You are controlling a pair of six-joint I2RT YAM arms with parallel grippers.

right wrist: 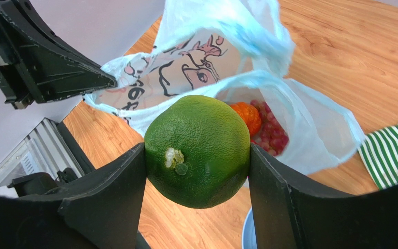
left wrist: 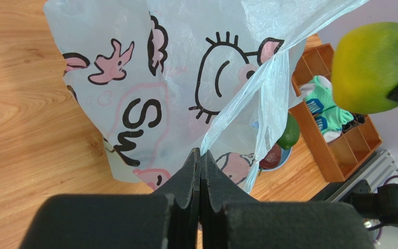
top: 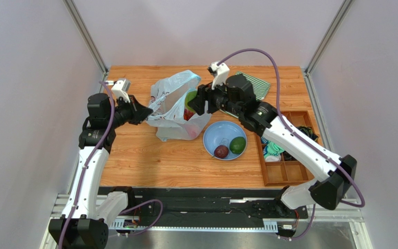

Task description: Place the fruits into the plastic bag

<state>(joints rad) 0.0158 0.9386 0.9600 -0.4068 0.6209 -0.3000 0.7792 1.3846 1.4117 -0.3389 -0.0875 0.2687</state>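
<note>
Delivery is the step in hand: your right jaws grasp the green fruit (right wrist: 197,150) over the mouth of the plastic bag (top: 172,104), which your left jaws, clenched on its rim, hold open on the bench (top: 149,161). Next, lower it past the rim, then release. The right wrist view alone shows the orange fruit (right wrist: 246,116) and grapes (right wrist: 271,136) already inside; the top view shows the purple fruit (top: 221,151) and dark green fruit (top: 237,145) waiting on the blue plate (top: 211,136).
</note>
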